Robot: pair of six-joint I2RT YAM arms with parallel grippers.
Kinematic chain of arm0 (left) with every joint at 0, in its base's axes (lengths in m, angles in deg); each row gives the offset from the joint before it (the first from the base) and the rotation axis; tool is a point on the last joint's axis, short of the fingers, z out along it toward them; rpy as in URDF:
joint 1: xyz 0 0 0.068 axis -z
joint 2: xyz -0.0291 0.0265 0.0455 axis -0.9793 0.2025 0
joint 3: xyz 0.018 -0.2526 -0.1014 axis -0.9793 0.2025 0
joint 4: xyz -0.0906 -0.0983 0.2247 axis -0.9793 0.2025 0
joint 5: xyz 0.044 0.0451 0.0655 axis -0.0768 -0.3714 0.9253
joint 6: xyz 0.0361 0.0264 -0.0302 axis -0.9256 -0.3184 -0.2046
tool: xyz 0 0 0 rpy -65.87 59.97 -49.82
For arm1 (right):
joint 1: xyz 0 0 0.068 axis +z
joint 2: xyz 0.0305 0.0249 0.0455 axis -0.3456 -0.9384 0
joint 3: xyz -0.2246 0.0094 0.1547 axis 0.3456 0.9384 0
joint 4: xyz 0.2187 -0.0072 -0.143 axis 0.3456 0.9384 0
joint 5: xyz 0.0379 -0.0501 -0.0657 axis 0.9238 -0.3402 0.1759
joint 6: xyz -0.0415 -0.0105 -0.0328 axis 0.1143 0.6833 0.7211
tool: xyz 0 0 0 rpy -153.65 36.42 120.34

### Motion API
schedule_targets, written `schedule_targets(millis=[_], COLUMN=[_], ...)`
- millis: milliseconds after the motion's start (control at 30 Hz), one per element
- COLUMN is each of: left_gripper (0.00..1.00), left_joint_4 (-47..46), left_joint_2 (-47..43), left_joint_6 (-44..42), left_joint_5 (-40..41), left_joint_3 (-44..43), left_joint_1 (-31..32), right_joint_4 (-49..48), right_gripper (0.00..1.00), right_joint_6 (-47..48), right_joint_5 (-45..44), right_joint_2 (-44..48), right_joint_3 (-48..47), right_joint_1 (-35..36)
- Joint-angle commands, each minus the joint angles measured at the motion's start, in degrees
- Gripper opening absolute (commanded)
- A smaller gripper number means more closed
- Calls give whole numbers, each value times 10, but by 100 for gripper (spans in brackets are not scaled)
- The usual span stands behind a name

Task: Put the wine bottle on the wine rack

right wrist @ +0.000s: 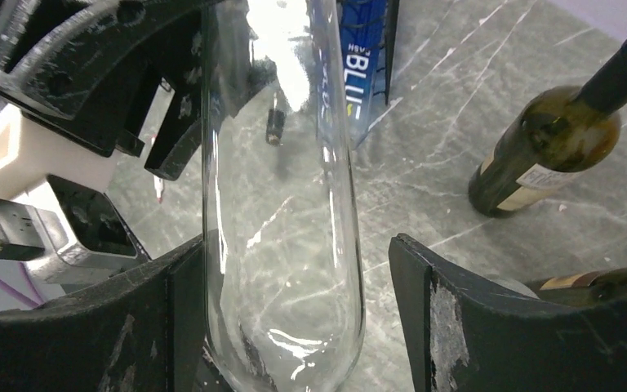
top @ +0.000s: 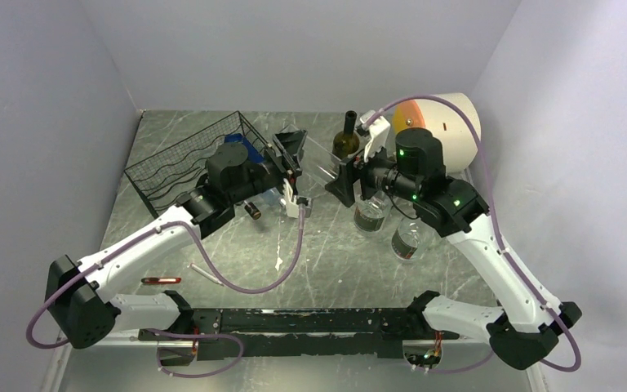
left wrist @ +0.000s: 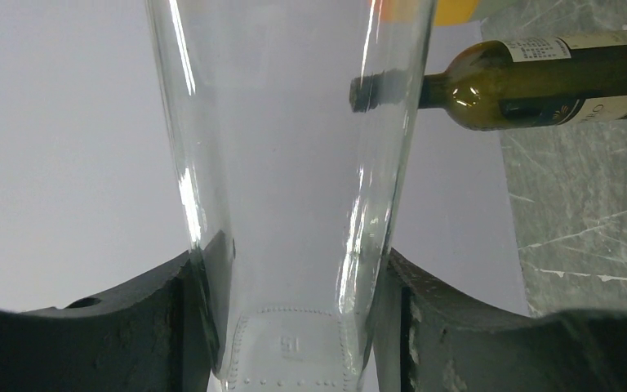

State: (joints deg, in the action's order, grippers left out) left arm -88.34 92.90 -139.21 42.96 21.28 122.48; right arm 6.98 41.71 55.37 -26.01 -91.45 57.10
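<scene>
Clear wine bottle [top: 320,161] horizontal, left-right

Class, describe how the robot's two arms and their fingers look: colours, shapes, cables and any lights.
The left arm and right arm have white links joined by black joint housings. A purple cable loops along each. Green lights glow on the right one. The fingers are black, curved and scuffed.

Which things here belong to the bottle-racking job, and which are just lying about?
Job: clear glass bottle, gripped by left gripper; wine rack.
Lying about: green wine bottle, standing untouched; red pen; white stick.
</scene>
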Motion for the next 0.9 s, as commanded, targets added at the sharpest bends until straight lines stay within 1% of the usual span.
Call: schedule_targets(millis=[0, 133, 233, 300, 333, 367, 400, 433, 467, 500, 533, 567, 633, 700, 867], left_gripper=[7, 7, 7, 7, 7, 9, 22, 42, 65, 76, 91, 100, 99, 99, 99], left_joint_4=[-57, -56, -51, -48, -47, -45, -41, -37, -31, -30, -33, -37, -46, -74, -200], left_joint_2=[-3, -1, 5, 8, 9, 10, 10, 9, 7, 8, 8, 10, 12, 11, -19], left_joint_6=[-1, 9, 14, 24, 32, 41, 52, 63, 78, 105, 136, 170, 231, 286, 439], left_joint_5=[-16, -22, -15, -11, -10, -8, -7, -8, -14, -27, -43, -62, -80, -82, -72], left_joint_3=[-8, -12, -20, -25, -29, -30, -31, -33, -35, -38, -42, -46, -50, -39, 35], left_joint_1=[6, 9, 15, 17, 17, 19, 19, 20, 21, 24, 27, 30, 37, 41, 42], right_joint_4=[7, -2, -5, -1, 0, 1, 1, -3, -8, -19, -30, -40, -50, -57, -74], right_gripper=[75, 61, 47, 31, 18, 10, 4, 0, 0, 0, 0, 0, 0, 0, 0], right_joint_6=[-2, -4, -8, -12, -14, -18, -22, -28, -33, -42, -48, -54, -64, -74, -88], right_joint_5=[17, 35, 47, 44, 37, 26, 11, -4, -18, -38, -49, -63, -89, -120, -143], right_joint_2=[-4, -8, -13, -20, -22, -24, -25, -24, -23, -21, -18, -16, -13, -11, -5], right_joint_3=[17, 23, 24, 22, 20, 18, 16, 16, 16, 17, 19, 20, 14, 9, 17], right_joint_1=[0, 0, -1, 0, 0, 0, 0, 0, 0, 0, 0, 0, 0, 1, 0])
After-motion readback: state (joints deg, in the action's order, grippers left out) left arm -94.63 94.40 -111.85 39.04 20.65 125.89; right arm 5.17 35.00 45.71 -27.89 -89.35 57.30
